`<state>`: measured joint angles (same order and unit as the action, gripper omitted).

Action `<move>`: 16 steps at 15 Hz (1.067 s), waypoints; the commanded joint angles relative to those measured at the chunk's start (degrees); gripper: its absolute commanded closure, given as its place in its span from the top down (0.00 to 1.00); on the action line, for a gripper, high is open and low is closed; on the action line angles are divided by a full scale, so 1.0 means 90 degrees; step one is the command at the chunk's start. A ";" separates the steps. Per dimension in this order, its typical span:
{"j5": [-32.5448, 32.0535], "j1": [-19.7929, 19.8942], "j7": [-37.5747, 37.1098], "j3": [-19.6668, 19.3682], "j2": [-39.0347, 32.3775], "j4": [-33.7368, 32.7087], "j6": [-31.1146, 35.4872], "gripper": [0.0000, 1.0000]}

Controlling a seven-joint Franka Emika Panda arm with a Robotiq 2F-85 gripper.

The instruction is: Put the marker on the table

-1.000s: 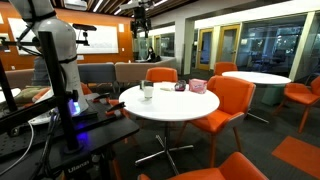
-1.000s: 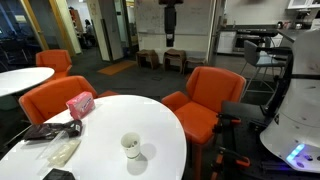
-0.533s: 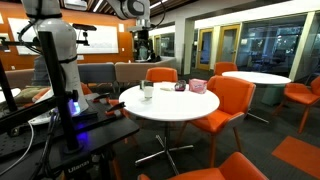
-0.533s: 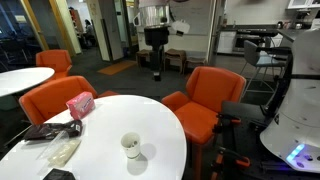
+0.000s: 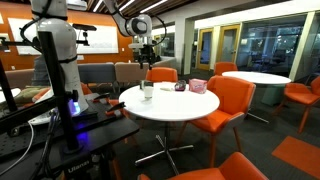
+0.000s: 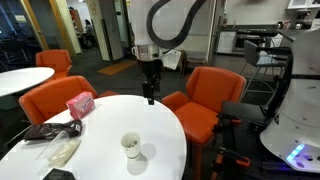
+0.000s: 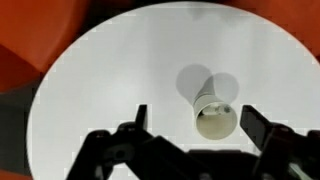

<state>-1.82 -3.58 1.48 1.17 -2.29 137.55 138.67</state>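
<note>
The large round white table (image 6: 110, 118) shows in both exterior views (image 5: 172, 106) and fills the wrist view (image 7: 100, 80). A white paper cup (image 6: 131, 146) stands upright on it (image 5: 147, 92). In the wrist view the cup (image 7: 214, 112) lies right below me, between my fingers, with a small dark thing at its inner rim; I cannot tell if that is the marker. No marker shows clearly anywhere. My gripper (image 7: 196, 112) is open and empty. It hangs over the table near the cup, well above the top (image 5: 148, 62).
A pink tissue box (image 6: 79, 104) (image 5: 197, 86) and dark flat items (image 6: 45, 131) lie on the table. Orange chairs (image 6: 205, 100) (image 5: 230, 100) ring it. A second round white table (image 5: 255, 77) (image 6: 20, 80) stands apart. The black robot bench (image 5: 60, 128) is beside the table.
My arm has come down from high near the ceiling and moved toward the table. The gripper now hangs over the tabletop near the cup. The cup has not moved.
</note>
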 commanded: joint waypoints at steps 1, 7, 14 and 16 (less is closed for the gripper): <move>-0.0052 0.0008 -0.0510 0.0056 -0.0583 -0.0180 0.0356 1.00; 0.0008 -0.0184 -0.0744 0.0194 -0.1703 -0.0796 0.0558 1.00; 0.0037 -0.0465 -0.0845 0.0277 -0.2383 -0.1400 0.0603 1.00; 0.0040 -0.0482 -0.0843 0.0282 -0.2481 -0.1471 0.0603 1.00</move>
<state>-1.46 -7.95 -6.10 3.66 -24.62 124.44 144.29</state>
